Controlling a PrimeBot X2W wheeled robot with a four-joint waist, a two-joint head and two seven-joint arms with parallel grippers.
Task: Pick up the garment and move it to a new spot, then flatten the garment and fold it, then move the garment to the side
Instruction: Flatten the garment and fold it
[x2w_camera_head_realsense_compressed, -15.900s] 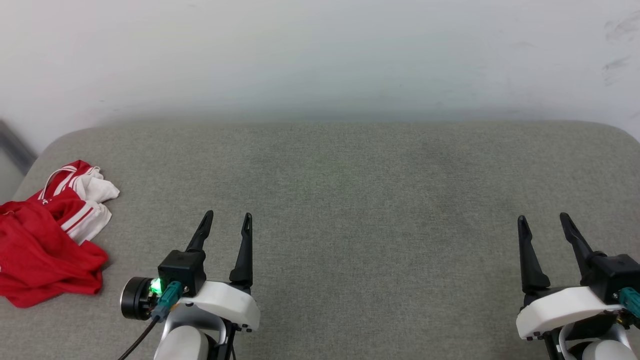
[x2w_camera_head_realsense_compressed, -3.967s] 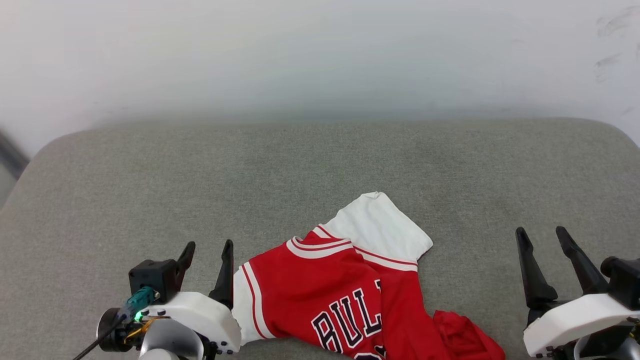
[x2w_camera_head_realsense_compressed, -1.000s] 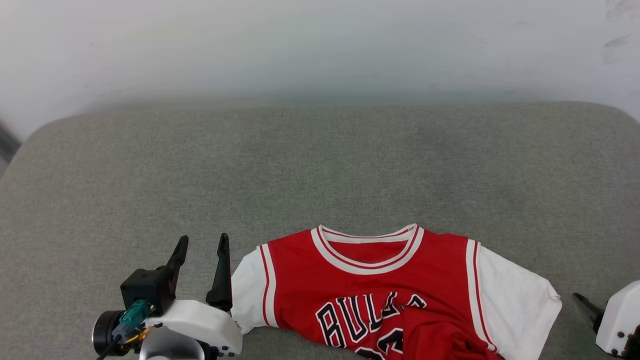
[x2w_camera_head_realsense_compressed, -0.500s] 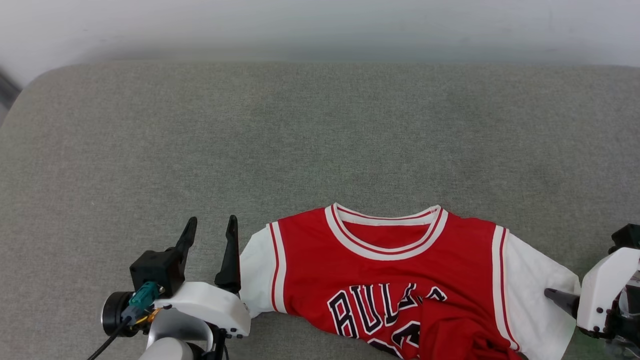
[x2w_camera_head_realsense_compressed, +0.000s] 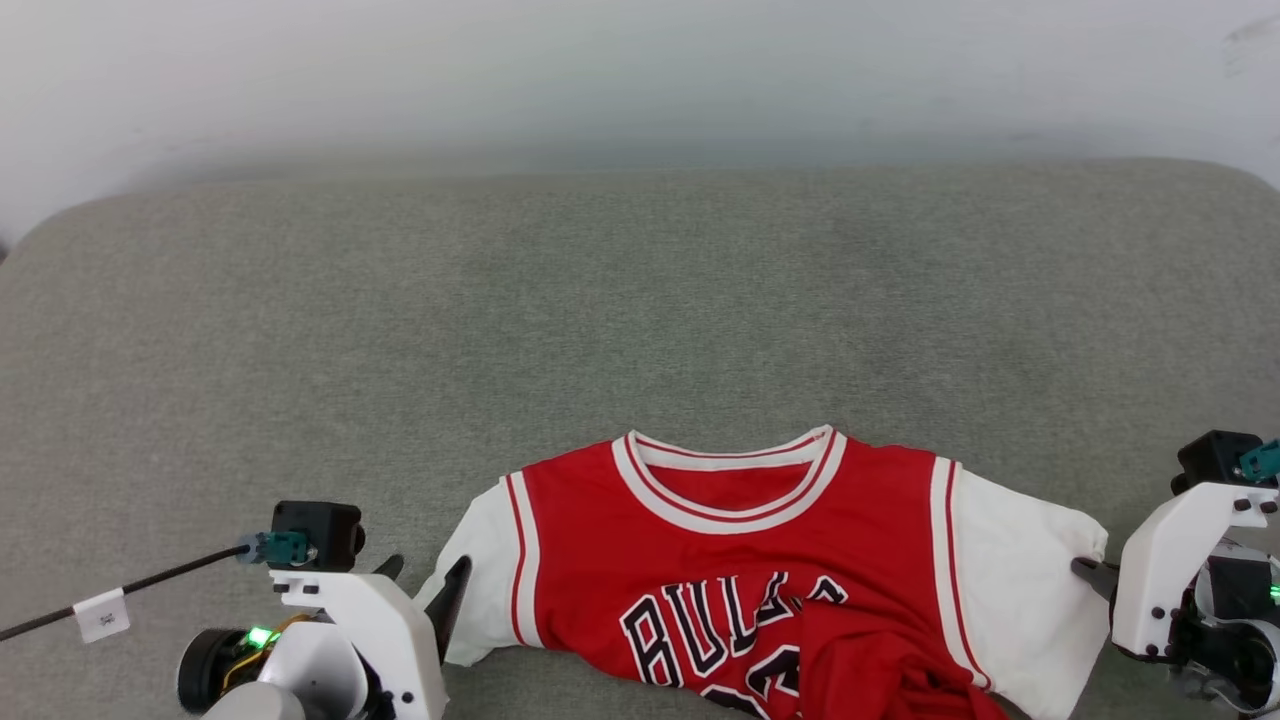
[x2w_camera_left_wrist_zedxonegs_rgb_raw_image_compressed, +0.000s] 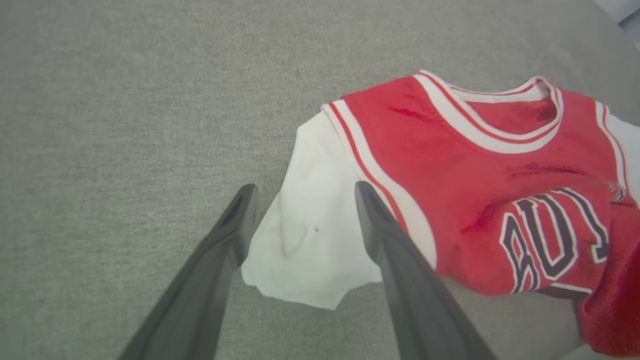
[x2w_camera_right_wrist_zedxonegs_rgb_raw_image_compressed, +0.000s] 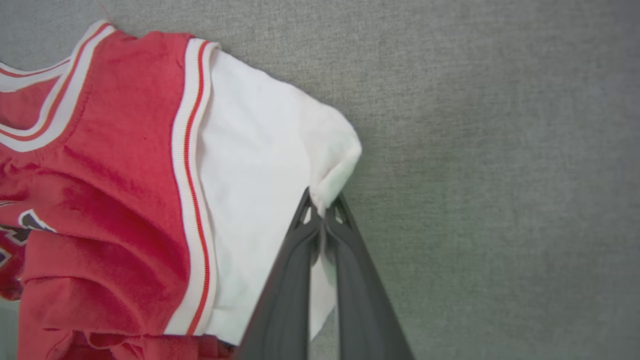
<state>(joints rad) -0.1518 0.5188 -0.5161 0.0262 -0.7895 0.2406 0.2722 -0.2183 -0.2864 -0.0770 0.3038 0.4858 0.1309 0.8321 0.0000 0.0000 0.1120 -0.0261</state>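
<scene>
The garment (x2w_camera_head_realsense_compressed: 760, 560), a red jersey with white sleeves and black lettering, lies face up near the front edge of the grey cushion (x2w_camera_head_realsense_compressed: 640, 300), collar toward the far side. Its lower part is bunched up over the letters (x2w_camera_head_realsense_compressed: 880, 670). My left gripper (x2w_camera_head_realsense_compressed: 425, 582) is open and tilted down, and its fingers (x2w_camera_left_wrist_zedxonegs_rgb_raw_image_compressed: 235, 225) straddle the white left sleeve (x2w_camera_left_wrist_zedxonegs_rgb_raw_image_compressed: 310, 245). Whether they touch the cloth I cannot tell. My right gripper (x2w_camera_right_wrist_zedxonegs_rgb_raw_image_compressed: 322, 207) is shut on the outer edge of the white right sleeve (x2w_camera_right_wrist_zedxonegs_rgb_raw_image_compressed: 260, 165), which puckers at the pinch (x2w_camera_head_realsense_compressed: 1085, 568).
The grey cushion stretches wide and bare beyond the collar and to the left (x2w_camera_head_realsense_compressed: 200, 350). A pale wall (x2w_camera_head_realsense_compressed: 640, 80) runs behind it. A black cable with a white tag (x2w_camera_head_realsense_compressed: 100, 612) trails from my left wrist.
The head camera has shifted. My left gripper has tipped down toward the left sleeve, its fingers now on either side of it. The right gripper stays at the right sleeve.
</scene>
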